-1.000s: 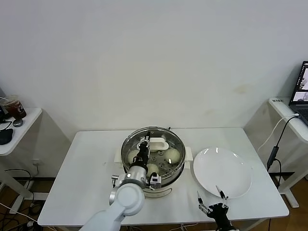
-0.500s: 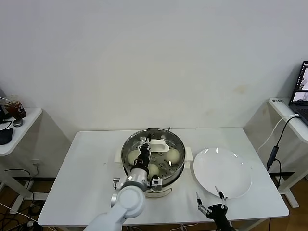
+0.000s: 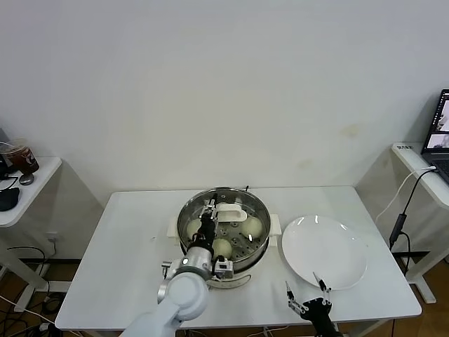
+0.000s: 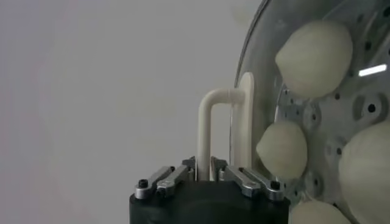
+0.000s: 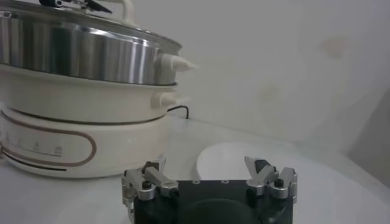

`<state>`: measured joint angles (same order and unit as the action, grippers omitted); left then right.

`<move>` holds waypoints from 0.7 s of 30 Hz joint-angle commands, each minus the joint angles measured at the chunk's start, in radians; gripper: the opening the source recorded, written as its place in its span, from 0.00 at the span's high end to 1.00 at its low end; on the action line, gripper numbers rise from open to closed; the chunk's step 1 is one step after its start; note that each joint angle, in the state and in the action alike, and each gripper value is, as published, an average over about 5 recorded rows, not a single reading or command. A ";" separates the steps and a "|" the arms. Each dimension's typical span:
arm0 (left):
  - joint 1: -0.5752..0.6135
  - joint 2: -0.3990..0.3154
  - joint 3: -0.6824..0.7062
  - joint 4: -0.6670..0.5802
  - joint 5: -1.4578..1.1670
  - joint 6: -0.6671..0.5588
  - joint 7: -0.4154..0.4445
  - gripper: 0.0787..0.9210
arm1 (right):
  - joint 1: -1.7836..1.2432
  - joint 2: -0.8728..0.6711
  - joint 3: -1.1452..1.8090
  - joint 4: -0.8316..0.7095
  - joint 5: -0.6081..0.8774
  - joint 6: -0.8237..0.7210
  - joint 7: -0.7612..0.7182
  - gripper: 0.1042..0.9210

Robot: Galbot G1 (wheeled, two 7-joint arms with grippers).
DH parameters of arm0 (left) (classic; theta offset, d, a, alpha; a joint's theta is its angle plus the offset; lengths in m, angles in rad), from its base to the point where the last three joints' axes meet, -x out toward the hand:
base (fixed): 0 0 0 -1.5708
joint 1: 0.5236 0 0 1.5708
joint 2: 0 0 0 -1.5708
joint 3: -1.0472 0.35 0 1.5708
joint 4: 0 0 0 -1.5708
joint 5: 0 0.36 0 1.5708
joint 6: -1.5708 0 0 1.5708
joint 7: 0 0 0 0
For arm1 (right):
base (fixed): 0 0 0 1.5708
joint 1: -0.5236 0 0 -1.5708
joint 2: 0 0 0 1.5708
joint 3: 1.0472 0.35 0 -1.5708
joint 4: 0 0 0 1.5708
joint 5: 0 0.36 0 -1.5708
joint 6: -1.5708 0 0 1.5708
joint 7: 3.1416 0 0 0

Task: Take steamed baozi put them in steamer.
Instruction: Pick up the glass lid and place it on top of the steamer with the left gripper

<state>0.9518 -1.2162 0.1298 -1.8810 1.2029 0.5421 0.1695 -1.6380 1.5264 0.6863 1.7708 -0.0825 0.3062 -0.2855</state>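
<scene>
The steel steamer (image 3: 261,247) stands mid-table with the round glass lid on it. My left gripper (image 3: 208,213) is opening around the lid's white handle (image 3: 230,209); in the left wrist view the handle (image 4: 210,115) is between its fingers. Cream-white baozi lie on the perforated tray under the glass: one at the left (image 3: 193,227), one at the right (image 3: 252,226), one at the front (image 3: 222,246). Several show in the left wrist view (image 4: 314,58). My right gripper (image 3: 307,298) is open and empty, low at the table's front edge, also in its wrist view (image 5: 210,176).
A flat white plate (image 3: 324,250) lies bare to the right of the steamer, also in the right wrist view (image 5: 244,158). The steamer's white base (image 5: 79,143) is to that gripper's left. Side tables flank the white table; a cable hangs at the right.
My left arm has barely moved while its gripper opens around the lid handle. The lid stays over the steamer. The right arm has not moved.
</scene>
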 commanded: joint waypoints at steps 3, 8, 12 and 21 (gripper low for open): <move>0.202 0.036 -0.122 -0.203 -0.415 -0.209 -0.153 0.53 | -0.006 -0.001 0.003 0.006 -0.002 0.001 0.002 0.12; 0.355 0.079 -0.217 -0.357 -0.616 -0.249 -0.179 0.34 | -0.012 -0.002 0.001 0.012 -0.006 0.001 0.002 0.12; 0.564 0.085 -0.349 -0.435 -0.860 -0.427 -0.205 0.22 | -0.017 -0.001 -0.003 0.021 -0.004 0.003 0.003 0.12; 1.017 0.004 -0.711 -0.460 -1.413 -0.765 -0.261 0.12 | -0.047 -0.028 -0.017 0.089 0.131 -0.023 0.041 0.12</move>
<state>1.4521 -1.1691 -0.2185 -2.2222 0.4504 0.1342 -0.0201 -1.6659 1.5189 0.6831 1.8078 -0.0654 0.3121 -0.2713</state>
